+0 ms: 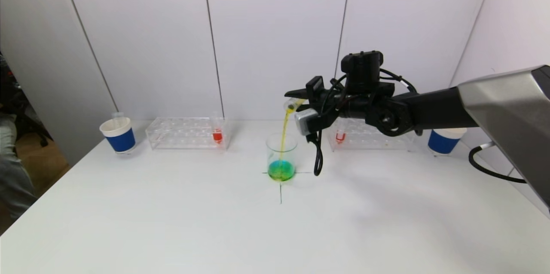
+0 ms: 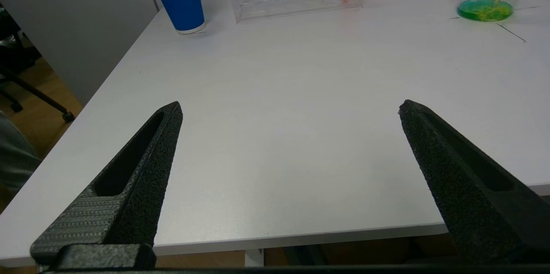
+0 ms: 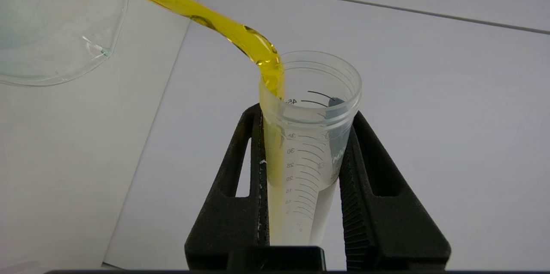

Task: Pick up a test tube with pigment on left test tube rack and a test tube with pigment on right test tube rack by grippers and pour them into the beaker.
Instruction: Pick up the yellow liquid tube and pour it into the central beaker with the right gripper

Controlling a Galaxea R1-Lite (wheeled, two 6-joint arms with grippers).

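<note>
My right gripper (image 1: 300, 103) is shut on a clear graduated test tube (image 1: 293, 104), tipped over the beaker (image 1: 281, 156). A yellow stream runs from the tube's mouth into green-blue liquid at the beaker's bottom. The right wrist view shows the tube (image 3: 309, 136) clamped between both fingers of the right gripper (image 3: 306, 115), with the beaker rim (image 3: 56, 29) beside it. The left rack (image 1: 187, 133) holds a red tube (image 1: 217, 135); the right rack (image 1: 374, 138) holds another red tube (image 1: 340, 136). My left gripper (image 2: 290, 105) stands open and empty over the table's near left edge.
A blue-and-white paper cup (image 1: 119, 135) stands left of the left rack, with a clear tube in it. Another blue cup (image 1: 442, 141) is right of the right rack, partly behind my right arm. A black cross is marked under the beaker.
</note>
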